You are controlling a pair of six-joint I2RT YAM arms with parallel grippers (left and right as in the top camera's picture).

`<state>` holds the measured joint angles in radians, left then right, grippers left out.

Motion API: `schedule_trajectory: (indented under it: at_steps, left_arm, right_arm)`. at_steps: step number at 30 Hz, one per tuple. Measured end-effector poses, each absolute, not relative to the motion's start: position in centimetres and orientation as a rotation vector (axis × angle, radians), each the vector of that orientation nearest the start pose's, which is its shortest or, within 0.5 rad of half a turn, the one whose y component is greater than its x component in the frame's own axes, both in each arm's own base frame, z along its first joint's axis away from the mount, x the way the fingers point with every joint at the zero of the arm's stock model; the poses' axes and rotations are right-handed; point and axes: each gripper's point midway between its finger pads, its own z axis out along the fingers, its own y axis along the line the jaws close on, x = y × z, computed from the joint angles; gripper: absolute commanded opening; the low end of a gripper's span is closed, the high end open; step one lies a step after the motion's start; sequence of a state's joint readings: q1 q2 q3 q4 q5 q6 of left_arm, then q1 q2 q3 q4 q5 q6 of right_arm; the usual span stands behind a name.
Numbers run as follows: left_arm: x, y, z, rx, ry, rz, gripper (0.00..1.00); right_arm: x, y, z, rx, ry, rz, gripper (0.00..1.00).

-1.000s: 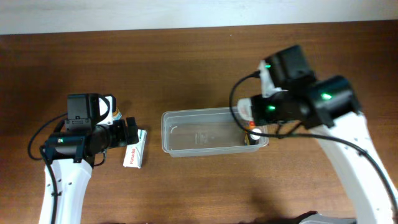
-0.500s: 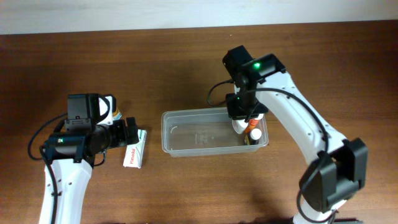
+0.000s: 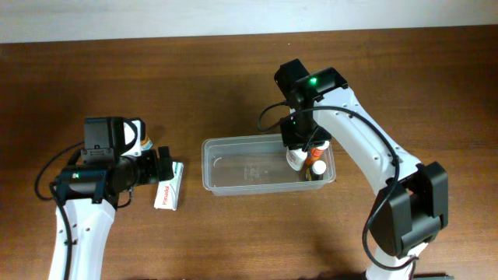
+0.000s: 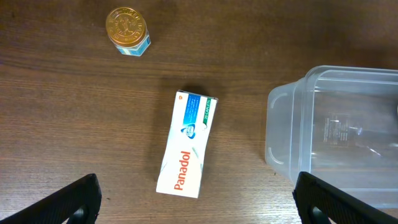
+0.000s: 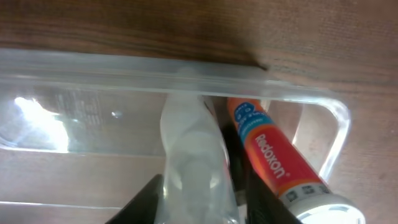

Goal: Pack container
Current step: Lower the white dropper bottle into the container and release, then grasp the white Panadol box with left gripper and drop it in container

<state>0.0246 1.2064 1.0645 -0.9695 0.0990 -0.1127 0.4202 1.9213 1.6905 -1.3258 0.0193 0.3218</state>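
The clear plastic container [image 3: 208, 167] sits mid-table. My right gripper [image 3: 300, 149] reaches into its right end, opening to release a translucent white bottle [image 3: 295, 160]. In the right wrist view the bottle [image 5: 189, 143] stands between the fingers of my right gripper [image 5: 198, 205], beside an orange Redoxon tube [image 5: 271, 160] lying in the container [image 5: 124, 65]. My left gripper [image 3: 161, 166] is open and empty over a white Panadol box [image 3: 169, 187] lying left of the container. In the left wrist view the left gripper [image 4: 196, 208] has its fingers [image 4: 74, 199] wide apart below the box [image 4: 188, 144], with the container's end [image 4: 283, 134] to the right.
A small jar with a gold lid [image 4: 127, 30] stands on the table beyond the Panadol box; overhead the left arm mostly hides the jar [image 3: 145, 142]. The table's far edge meets a pale wall.
My right arm swung from beyond the container's right end to over it and brought the bottle down inside, beside the orange tube. The left arm has not moved.
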Motion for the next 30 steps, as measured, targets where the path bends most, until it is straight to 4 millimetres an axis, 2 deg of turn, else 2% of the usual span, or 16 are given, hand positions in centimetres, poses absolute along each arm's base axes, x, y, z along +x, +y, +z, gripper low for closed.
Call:
schedule_trajectory:
  at_steps: [3, 5, 6, 7, 8, 9, 10, 12, 13, 14, 16, 19, 22, 24, 27, 30]
  left_arm:
    - [28.5, -1.0, 16.5, -0.153, 2.682, -0.160, 0.99]
    - [28.5, -1.0, 16.5, -0.153, 2.682, -0.160, 0.99]
    - [28.5, -1.0, 16.5, -0.154, 2.682, -0.160, 1.00]
    - [28.5, -1.0, 16.5, -0.154, 2.682, -0.160, 0.99]
    - [28.5, -1.0, 16.5, -0.154, 2.682, -0.160, 0.99]
    - [28.5, -1.0, 16.5, -0.153, 2.681, -0.160, 0.99]
    - [28.6, -1.0, 16.5, -0.148, 2.679, -0.159, 1.00]
    - [28.8, -1.0, 16.3, -0.139, 2.683, -0.154, 0.99]
    - [28.9, -0.9, 16.2, -0.139, 2.688, -0.152, 0.99]
    - [29.1, -0.9, 15.4, -0.138, 2.715, -0.146, 1.00]
    - [29.3, -0.8, 14.1, -0.141, 2.765, -0.142, 0.99]
    - [29.8, -0.7, 10.7, -0.155, 2.878, -0.135, 0.99]
    - [30.2, -0.6, 7.6, -0.166, 2.969, -0.126, 0.99]
    - [30.0, -0.6, 5.0, -0.176, 3.048, -0.125, 0.99]
    - [29.7, -0.7, 2.2, -0.180, 3.129, -0.123, 0.99]
    - [29.6, -1.1, 0.7, -0.163, 3.167, -0.121, 0.89]
  right_arm:
    - [33.4, 14.8, 13.9, -0.196, 3.071, -0.012, 0.51]
    - [33.8, 14.9, 16.9, -0.193, 2.988, 0.028, 0.63]
    - [34.1, 14.8, 19.8, -0.177, 2.902, 0.066, 0.73]
    - [34.1, 14.4, 22.2, -0.164, 2.833, 0.093, 0.76]
    - [33.9, 13.5, 25.2, -0.139, 2.747, 0.121, 0.80]
    - [33.2, 11.3, 29.2, -0.066, 2.635, 0.144, 0.80]
    - [32.6, 9.3, 31.2, -0.004, 2.582, 0.143, 0.80]
    - [31.1, 5.0, 33.3, 0.140, 2.531, 0.103, 0.80]
    - [30.2, 2.4, 33.7, 0.233, 2.523, 0.063, 0.80]
    - [29.5, 0.8, 33.7, 0.290, 2.530, 0.037, 0.80]
    - [28.8, -1.1, 33.1, 0.351, 2.561, 0.006, 0.80]
    - [29.1, -3.1, 30.9, 0.423, 2.645, -0.025, 0.80]
    - [29.5, -3.5, 29.4, 0.443, 2.696, -0.027, 0.80]
    - [29.6, -3.4, 28.9, 0.440, 2.713, -0.020, 0.80]
    - [29.7, -3.4, 28.7, 0.429, 2.722, -0.017, 0.80]
    - [29.6, -3.4, 28.7, 0.424, 2.725, -0.018, 0.80]
